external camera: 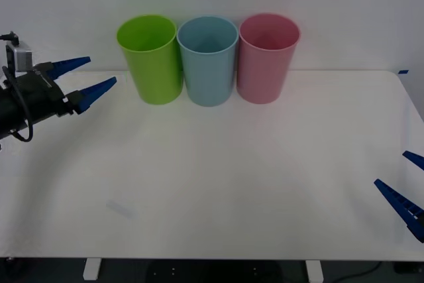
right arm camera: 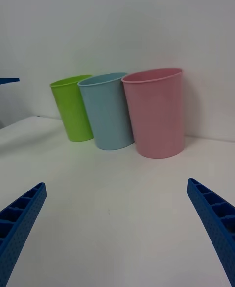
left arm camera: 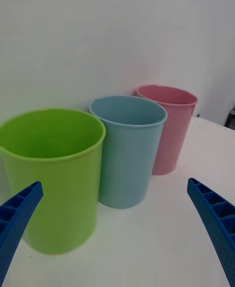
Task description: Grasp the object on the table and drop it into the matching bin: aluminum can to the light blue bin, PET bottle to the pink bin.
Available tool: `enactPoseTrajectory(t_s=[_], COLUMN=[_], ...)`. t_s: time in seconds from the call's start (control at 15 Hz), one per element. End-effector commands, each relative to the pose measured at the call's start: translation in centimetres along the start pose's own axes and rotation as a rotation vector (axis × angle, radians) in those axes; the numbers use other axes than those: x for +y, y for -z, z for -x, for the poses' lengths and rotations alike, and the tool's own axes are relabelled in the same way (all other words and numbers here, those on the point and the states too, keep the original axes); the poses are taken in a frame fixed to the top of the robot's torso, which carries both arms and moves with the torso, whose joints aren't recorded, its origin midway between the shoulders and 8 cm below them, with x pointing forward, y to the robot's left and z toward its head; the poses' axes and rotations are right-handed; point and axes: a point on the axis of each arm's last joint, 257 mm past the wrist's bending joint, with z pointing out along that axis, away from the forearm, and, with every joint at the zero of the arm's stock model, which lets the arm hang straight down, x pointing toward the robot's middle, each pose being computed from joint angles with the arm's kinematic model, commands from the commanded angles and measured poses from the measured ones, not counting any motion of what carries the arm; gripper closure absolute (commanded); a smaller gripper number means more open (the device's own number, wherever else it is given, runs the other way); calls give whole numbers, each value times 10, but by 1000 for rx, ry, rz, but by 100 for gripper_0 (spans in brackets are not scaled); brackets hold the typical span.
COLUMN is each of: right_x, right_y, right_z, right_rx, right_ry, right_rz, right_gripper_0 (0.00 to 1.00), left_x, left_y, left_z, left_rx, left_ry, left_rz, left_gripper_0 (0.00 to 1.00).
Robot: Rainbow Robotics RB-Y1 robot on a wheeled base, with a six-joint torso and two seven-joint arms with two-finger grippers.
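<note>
The light blue bin [external camera: 208, 64] [right arm camera: 108, 115] [left arm camera: 128, 155] stands in the middle of a row at the back of the white table [external camera: 218, 177]. The pink bin [external camera: 265, 61] [right arm camera: 155, 115] [left arm camera: 169, 130] is beside it on the right. The aluminum can and the PET bottle are out of view. My left gripper [external camera: 103, 69] [left arm camera: 115, 182] hovers open and empty at the left edge, pointing at the bins. My right gripper [external camera: 391, 168] [right arm camera: 116, 183] is open and empty high above the table's right edge.
A lime green bin [external camera: 154, 61] [right arm camera: 74, 108] [left arm camera: 54, 179] stands at the left end of the row, closest to my left gripper. A white wall rises just behind the bins. A faint smudge [external camera: 119, 209] marks the tabletop at front left.
</note>
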Motion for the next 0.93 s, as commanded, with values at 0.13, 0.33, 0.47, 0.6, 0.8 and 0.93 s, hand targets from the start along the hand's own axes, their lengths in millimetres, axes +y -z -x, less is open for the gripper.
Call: enactPoseTrajectory(t_s=[0.13, 0.33, 0.47, 0.6, 0.8, 0.93], right_x=[0, 0, 0, 0, 0, 0], right_y=[0, 0, 0, 0, 0, 0], right_z=[0, 0, 0, 0, 0, 0], right_rx=[0, 0, 0, 0, 0, 0], right_ry=[0, 0, 0, 0, 0, 0], right_rz=[0, 0, 0, 0, 0, 0], right_gripper_0=[0, 0, 0, 0, 0, 0], left_x=[-12, -22, -29, -35, -41, -43], left_y=[49, 77, 97, 114, 131, 138], left_z=[-15, -33, -42, -47, -55, -59], left_rx=[65, 86, 107, 118, 131, 137], left_ry=[34, 59, 64, 68, 84, 84], left_rz=[-1, 16, 18, 27, 35, 36], left_gripper_0=[0, 0, 0, 0, 0, 0])
